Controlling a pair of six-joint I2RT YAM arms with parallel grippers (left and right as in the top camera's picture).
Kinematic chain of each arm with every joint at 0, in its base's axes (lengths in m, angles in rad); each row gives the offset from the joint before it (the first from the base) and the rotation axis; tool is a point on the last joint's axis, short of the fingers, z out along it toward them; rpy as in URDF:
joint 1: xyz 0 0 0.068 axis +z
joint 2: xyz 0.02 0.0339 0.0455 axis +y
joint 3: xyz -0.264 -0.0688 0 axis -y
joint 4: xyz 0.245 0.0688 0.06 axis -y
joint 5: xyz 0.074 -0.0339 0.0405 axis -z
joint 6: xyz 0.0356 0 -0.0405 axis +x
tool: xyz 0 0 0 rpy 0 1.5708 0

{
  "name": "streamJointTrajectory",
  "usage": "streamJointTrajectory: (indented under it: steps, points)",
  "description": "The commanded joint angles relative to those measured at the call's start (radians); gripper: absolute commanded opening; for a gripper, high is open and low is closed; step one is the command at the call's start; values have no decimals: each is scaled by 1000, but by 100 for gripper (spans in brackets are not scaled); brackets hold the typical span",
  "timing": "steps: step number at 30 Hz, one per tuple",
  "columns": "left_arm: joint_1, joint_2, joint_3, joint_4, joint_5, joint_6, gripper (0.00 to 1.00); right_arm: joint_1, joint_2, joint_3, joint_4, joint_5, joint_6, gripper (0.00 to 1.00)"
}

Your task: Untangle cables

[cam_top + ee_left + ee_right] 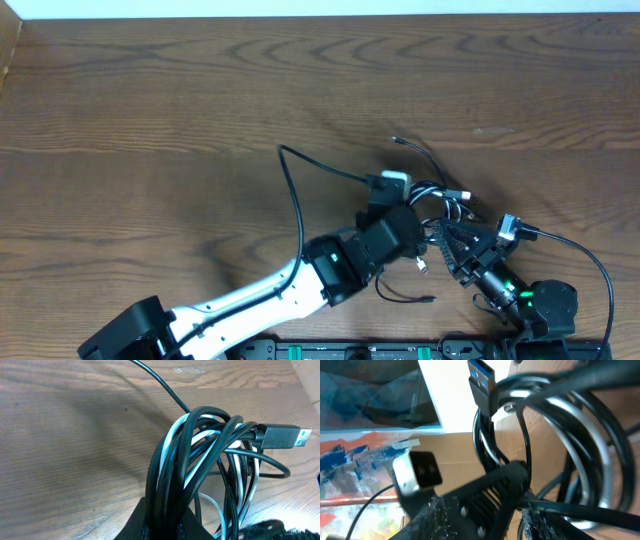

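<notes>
Closest to me, one thin loose end (pixel 405 296) hangs above the table (pixel 150 120) near the arm bases, with a small silver plug (pixel 423 265) just above it. They hang loose from the bunch, so I can leave them alone.

Next come the two grippers, facing each other with the knot between them. The left gripper (pixel 408 222) is squeezed tight on the cables (pixel 200 460). Black and white loops run down into its fingers, and it holds the bunch up off the wood so the loops hang loose and can be pulled apart.

The right gripper (pixel 445 240) is pushed right into the same bunch. A black strand seems to pass between its fingers (pixel 490 487), but that view is too close and blurry, and I cannot tell if it is pinching or not.

A big USB plug (pixel 286 437) sticks out the side of the loops. I think it could catch when a strand is pulled through.

Farther off, one plug end (pixel 400 141) sticks out from the knot, up off the table. Past that is only wood.
</notes>
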State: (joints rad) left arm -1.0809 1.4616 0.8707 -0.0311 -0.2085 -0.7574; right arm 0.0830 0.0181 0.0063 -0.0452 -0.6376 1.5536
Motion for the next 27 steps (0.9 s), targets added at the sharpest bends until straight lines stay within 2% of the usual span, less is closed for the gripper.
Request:
streamJointTrajectory:
  steps: [1, 5, 8, 9, 10, 11, 15, 21, 27]
  points:
    - [-24, -29, 4, 14, -82, 58, 7, 3, 2, -1, -3, 46, 2, 47]
    - [-24, -73, 4, 14, -97, 58, 8, 3, 9, -1, -3, 49, 1, 41]
    - [-24, -114, 4, 13, -119, 58, 7, 3, 36, -1, -3, 54, -19, 27]
    - [-24, -129, 4, 13, -119, 58, 8, 3, 51, -1, -3, 56, -26, 20]
    - [-24, -145, 4, 13, -118, 58, 8, 3, 74, -1, -3, 58, -25, 7]
    - [-24, -154, 4, 10, -117, 58, 8, 3, 95, -1, -3, 60, -25, 1]
    - [-24, -172, 4, -34, -118, 58, 8, 3, 176, -1, 2, 64, -40, 1]
    - [-24, -171, 4, -103, -132, 58, 8, 3, 225, -1, 6, 64, -167, 1]
    - [-14, -171, 4, -170, -433, 14, 8, 3, 225, -1, 76, 71, -243, 1]
